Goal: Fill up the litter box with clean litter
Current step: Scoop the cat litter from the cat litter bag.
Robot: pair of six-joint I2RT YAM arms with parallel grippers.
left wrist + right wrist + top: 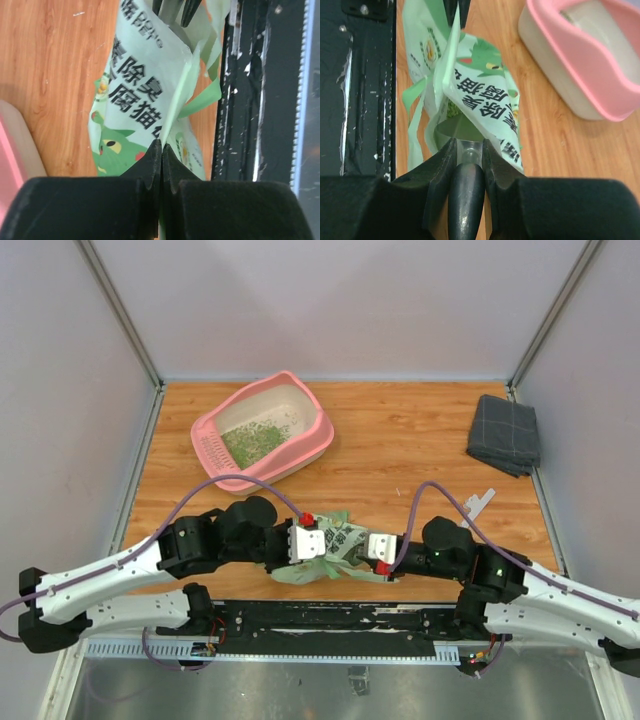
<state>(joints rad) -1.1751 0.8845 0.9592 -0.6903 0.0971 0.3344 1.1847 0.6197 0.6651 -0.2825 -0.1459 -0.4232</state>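
While pinching the bag [135,100] by its edge in the tightly closed left gripper [161,145] at the near middle of the bench [400,440], keep the mouth taut. Just right of it, right gripper [469,145] clamped on the scoop handle [466,190], blade hidden inside the bag. Lift level, draw out slowly, avoid snagging the plastic. Then carry far and left to the litter box [320,430], already holding a thin patch of litter [250,440], and tip over the bare cream floor.

Inside the bag [485,107], scoop [465,195] head unseen (litter box [580,55] cut by the edge)
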